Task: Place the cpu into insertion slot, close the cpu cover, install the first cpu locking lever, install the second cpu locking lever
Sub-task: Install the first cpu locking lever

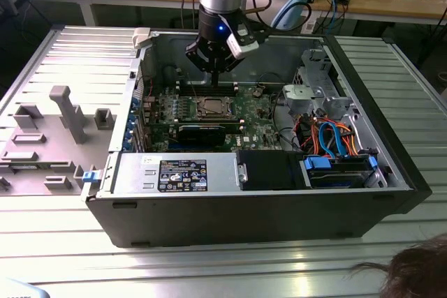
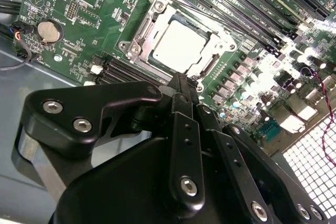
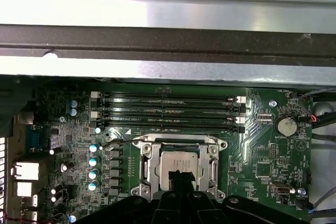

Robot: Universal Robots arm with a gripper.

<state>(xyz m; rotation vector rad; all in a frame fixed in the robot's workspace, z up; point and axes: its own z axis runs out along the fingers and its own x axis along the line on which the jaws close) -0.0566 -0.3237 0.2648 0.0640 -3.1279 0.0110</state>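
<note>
My black end effector (image 3: 180,178), fingers pinched together and empty, hovers over the pale silvery square cpu (image 2: 181,45) seated in the metal-rimmed insertion slot (image 3: 149,169); long black memory slots (image 3: 168,111) lie just beside.

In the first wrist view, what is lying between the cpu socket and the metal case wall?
The long memory slots lie there, on the green board between the insertion slot and the case wall.
</note>
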